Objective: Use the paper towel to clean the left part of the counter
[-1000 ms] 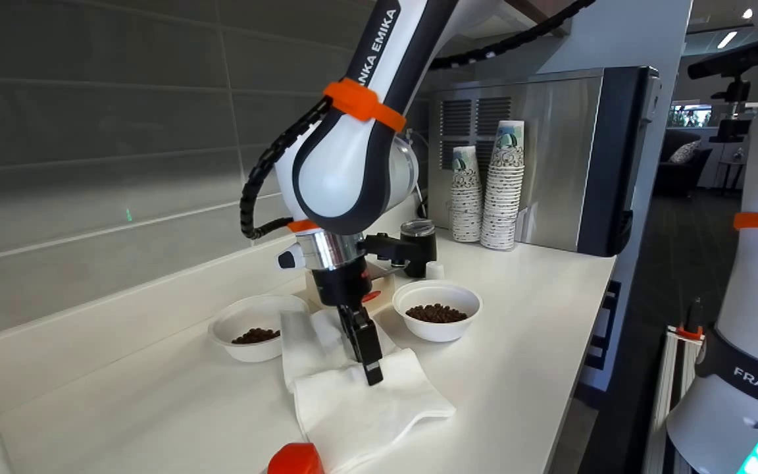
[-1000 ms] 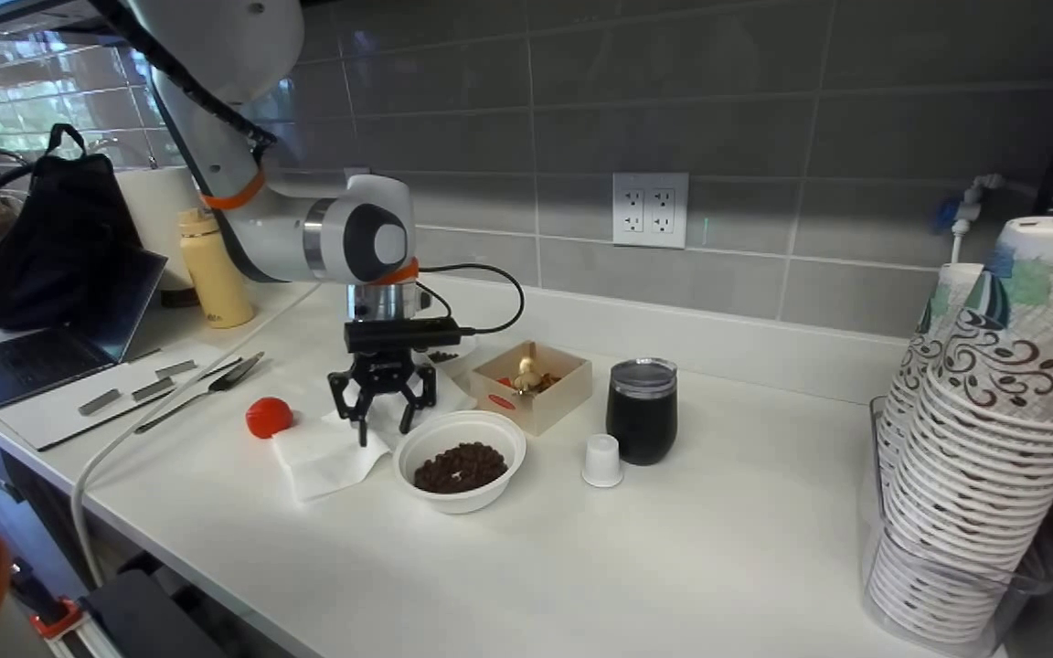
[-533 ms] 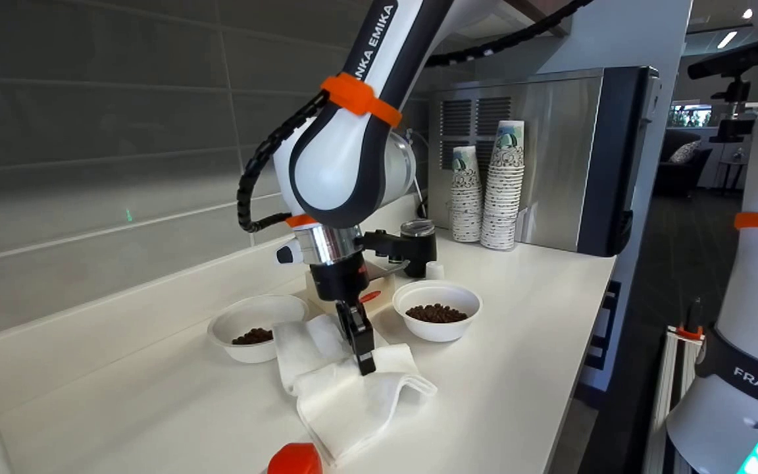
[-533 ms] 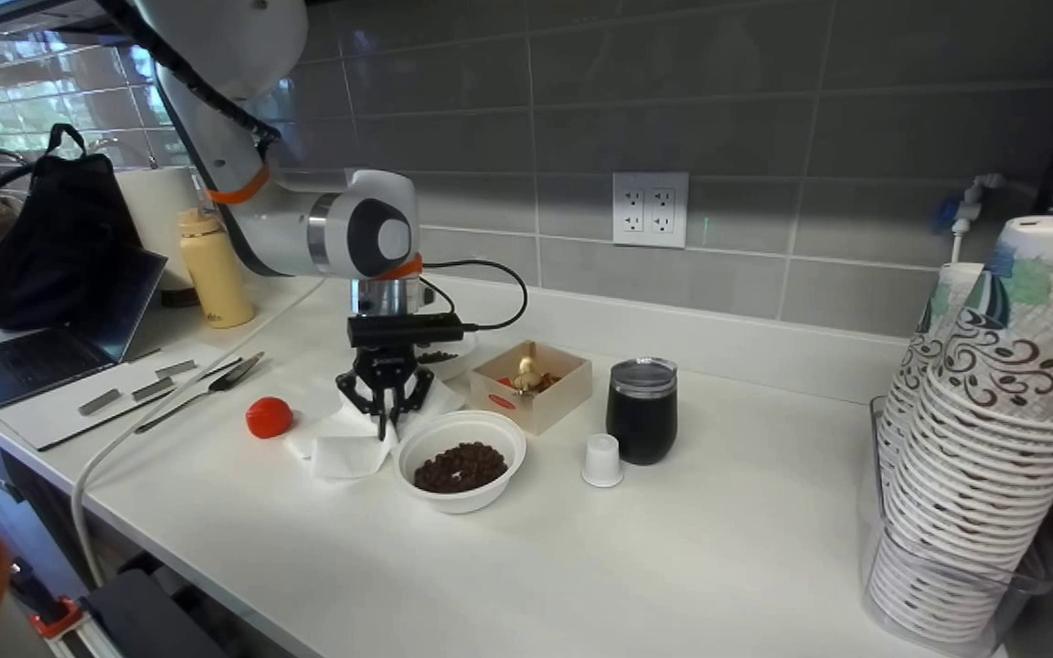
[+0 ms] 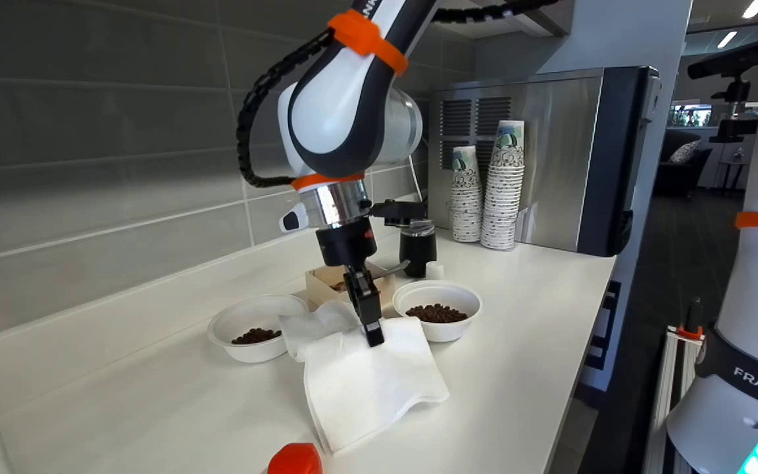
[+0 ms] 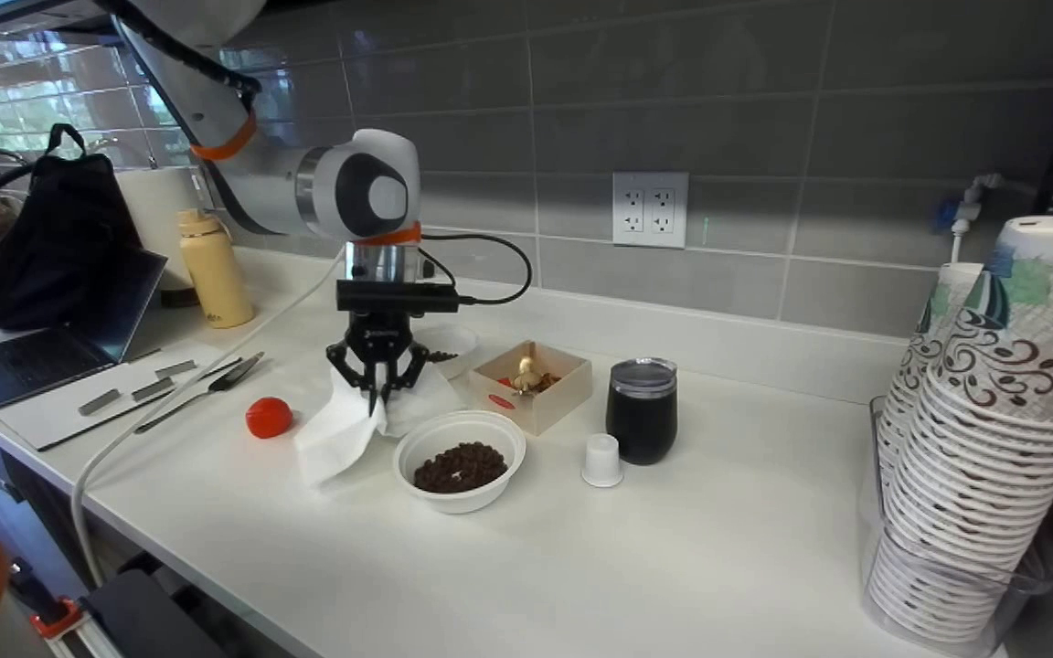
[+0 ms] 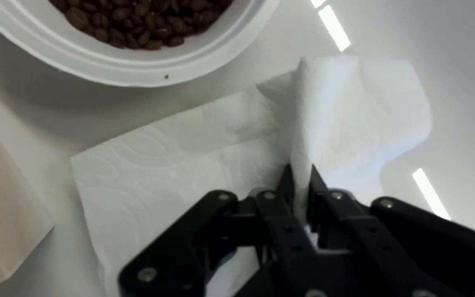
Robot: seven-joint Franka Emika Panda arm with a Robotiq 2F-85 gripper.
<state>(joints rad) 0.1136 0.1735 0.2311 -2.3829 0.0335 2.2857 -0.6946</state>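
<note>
The paper towel (image 5: 371, 388) is a white rumpled sheet above the cream counter (image 5: 504, 388), between two bowls. My gripper (image 7: 301, 168) is shut on a fold of it, with the fold standing up between the fingertips in the wrist view. In both exterior views the gripper (image 6: 377, 402) points down and the towel's pinched middle is raised. One part of the towel (image 6: 325, 439) slopes down toward the near side, and the rest spreads toward the back bowl. Whether every edge touches the counter, I cannot tell.
Close by stand a white bowl (image 6: 464, 502) of dark beans, a similar bowl (image 5: 231, 316), and a small open box (image 6: 526, 416). A red round object (image 6: 269, 418) lies near the towel. Farther off are a black tumbler (image 6: 643, 416), a white pod (image 6: 602, 460) and cup stacks (image 5: 503, 197).
The jaws have gone from open to shut on a fold of the towel. Gripper and arm have then risen, lifting the towel's middle; the sheet has bunched and drawn up.
</note>
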